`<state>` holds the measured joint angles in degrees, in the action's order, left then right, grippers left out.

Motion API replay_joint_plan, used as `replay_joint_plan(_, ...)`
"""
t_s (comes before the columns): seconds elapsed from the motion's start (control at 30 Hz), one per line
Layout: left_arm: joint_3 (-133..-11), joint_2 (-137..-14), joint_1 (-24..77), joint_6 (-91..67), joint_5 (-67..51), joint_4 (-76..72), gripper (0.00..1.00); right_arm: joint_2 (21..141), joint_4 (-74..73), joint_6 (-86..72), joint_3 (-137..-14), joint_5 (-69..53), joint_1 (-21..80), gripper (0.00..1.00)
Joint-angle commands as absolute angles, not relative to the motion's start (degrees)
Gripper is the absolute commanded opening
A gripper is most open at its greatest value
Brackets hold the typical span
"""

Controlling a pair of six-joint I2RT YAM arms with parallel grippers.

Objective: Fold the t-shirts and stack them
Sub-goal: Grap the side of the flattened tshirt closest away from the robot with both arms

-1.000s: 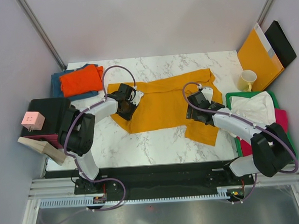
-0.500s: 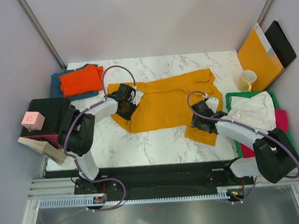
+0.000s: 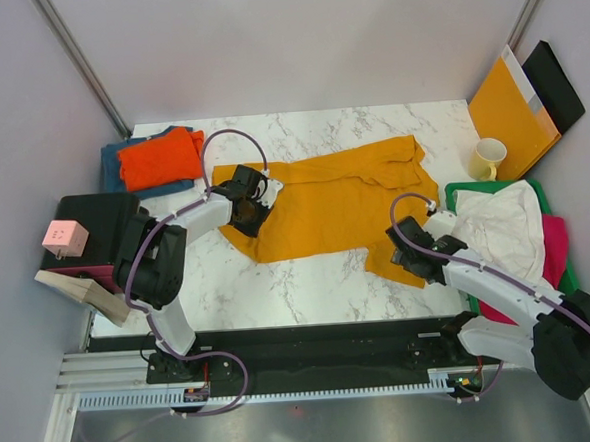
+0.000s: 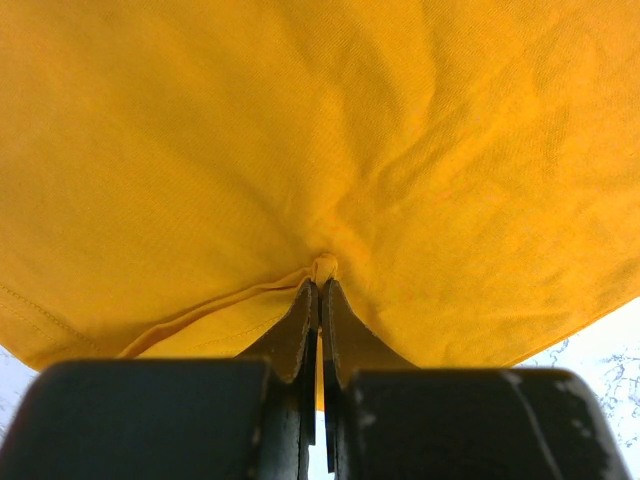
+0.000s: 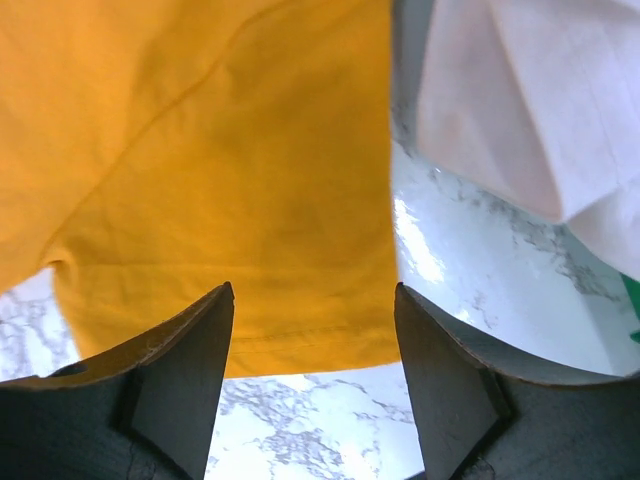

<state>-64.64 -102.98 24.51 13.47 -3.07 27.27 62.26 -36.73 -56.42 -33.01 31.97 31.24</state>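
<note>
A mustard-yellow t-shirt [image 3: 334, 204] lies spread out on the marble table. My left gripper [image 3: 249, 209] sits at its left end. The left wrist view shows the left gripper [image 4: 322, 285] shut, pinching a small fold of the yellow cloth [image 4: 320, 150]. My right gripper [image 3: 409, 257] hovers open over the shirt's near right corner. In the right wrist view the hem of the yellow shirt [image 5: 220, 150] lies between the spread fingers of that gripper [image 5: 313, 300]. A folded orange tee [image 3: 159, 157] rests on a teal-blue one [image 3: 111, 167] at the back left. A white tee [image 3: 500, 218] and a magenta one [image 3: 555, 240] lie at the right.
A green tray [image 3: 464, 193] holds the white and magenta tees. A yellow mug [image 3: 488, 156] and an orange-brown envelope [image 3: 514, 107] stand at the back right. A black box [image 3: 94, 218] with a pink block [image 3: 66, 236] sits off the table's left edge.
My left gripper has shut on the yellow shirt's cloth. The right arm has drawn back toward the near edge, from the shirt's middle right to its near right corner, staying open.
</note>
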Motion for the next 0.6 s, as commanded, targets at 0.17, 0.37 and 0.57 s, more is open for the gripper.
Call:
replay_joint_plan(0.17,-64.8,-99.8,24.8,12.9,-3.9,26.1,0.02,61.4,-44.0,-65.4,-30.3,32.8,31.4,0.68)
replay_joint_plan(0.37,-64.8,-99.8,24.8,12.7,-4.0,26.2,0.02,61.3,-45.0,-68.9,-30.2,30.8,31.8,0.66)
replay_joint_plan(0.57,-65.1,-99.4,24.8,12.7,-4.3,26.5,0.02,63.4,-41.9,-73.0,-27.3,27.3,31.9,0.64)
